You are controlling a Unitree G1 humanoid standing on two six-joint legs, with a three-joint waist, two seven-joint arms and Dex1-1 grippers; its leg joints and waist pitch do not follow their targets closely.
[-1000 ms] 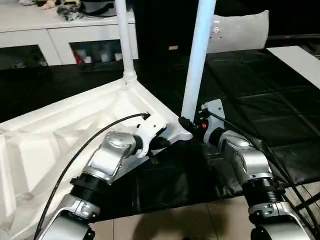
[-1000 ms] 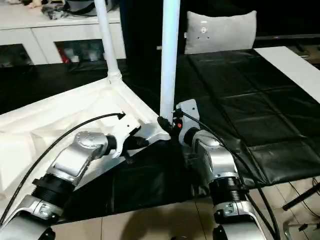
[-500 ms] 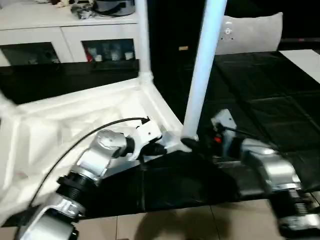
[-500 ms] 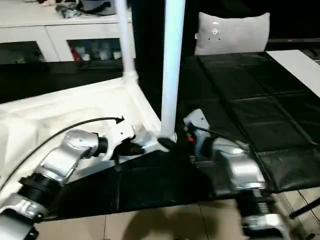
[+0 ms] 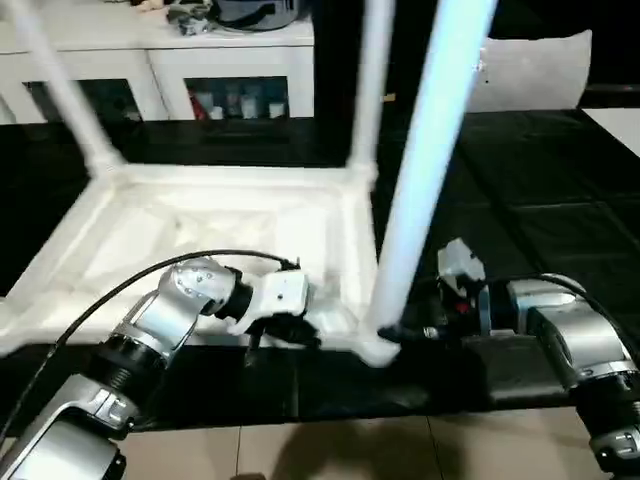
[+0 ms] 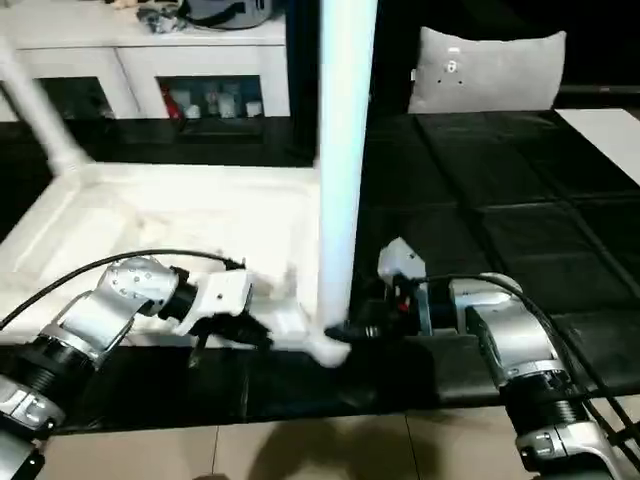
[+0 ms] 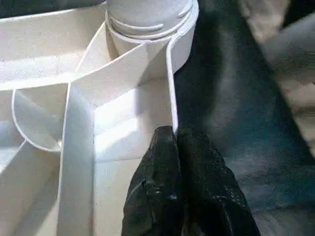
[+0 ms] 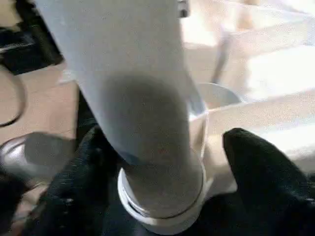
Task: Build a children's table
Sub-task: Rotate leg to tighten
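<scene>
1. The children's table (image 5: 220,225) lies upside down on the black mat (image 5: 540,190), its ribbed underside facing up, in the left and middle of the head view.
2. Three legs can be seen standing up from corner sockets: the near leg (image 5: 425,170) at about 5 o'clock of the top, one (image 5: 368,90) at about 1 o'clock, and one (image 5: 60,85) at about 10 o'clock. The corner at about 7 o'clock is out of sight, so I cannot tell whether a fourth leg is in.
3. The near leg's collar sits in its socket (image 8: 167,206); whether it is fully home I cannot tell. By my judgement the build is mostly done, with seating this leg, the unseen corner and turning the table upright left.
4. The left gripper (image 7: 170,142) is pinched on the thin rim wall of the top, just beside the near socket.
5. The right gripper (image 8: 162,167) has its fingers (image 8: 261,167) spread wide on either side of the leg's base, apparently not clamping it.
6. A white cabinet (image 5: 160,60) stands beyond the mat at 12 o'clock.
</scene>
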